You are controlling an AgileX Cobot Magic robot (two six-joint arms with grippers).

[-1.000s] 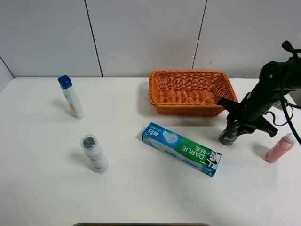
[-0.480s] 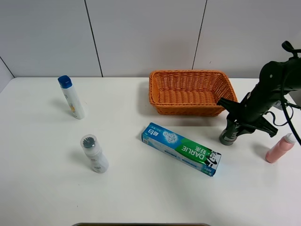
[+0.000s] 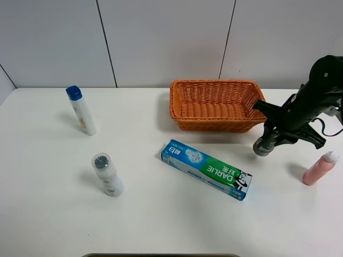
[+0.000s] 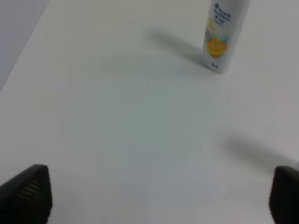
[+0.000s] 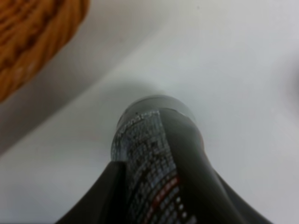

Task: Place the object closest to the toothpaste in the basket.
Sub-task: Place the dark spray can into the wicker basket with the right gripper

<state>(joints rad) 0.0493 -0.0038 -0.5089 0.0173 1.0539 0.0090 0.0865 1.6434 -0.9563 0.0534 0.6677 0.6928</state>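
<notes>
The blue and green toothpaste box (image 3: 206, 168) lies flat in the middle of the table. A dark grey bottle (image 3: 263, 144) is held in my right gripper (image 3: 274, 133), lifted and tilted just right of the orange wicker basket (image 3: 216, 105). In the right wrist view the bottle (image 5: 156, 158) fills the middle between the jaws, with the basket's rim (image 5: 32, 42) beside it. My left gripper (image 4: 159, 196) is open over bare table, only its fingertips (image 4: 28, 193) showing, with a white bottle (image 4: 224, 35) beyond.
A white bottle with a blue cap (image 3: 82, 111) stands at the far left. A white bottle with a grey cap (image 3: 107, 174) stands at the front left. A pink bottle (image 3: 319, 168) stands near the right edge.
My right gripper has lifted the dark grey bottle off the table and moved it slightly up and toward the basket. The left arm has not moved.
</notes>
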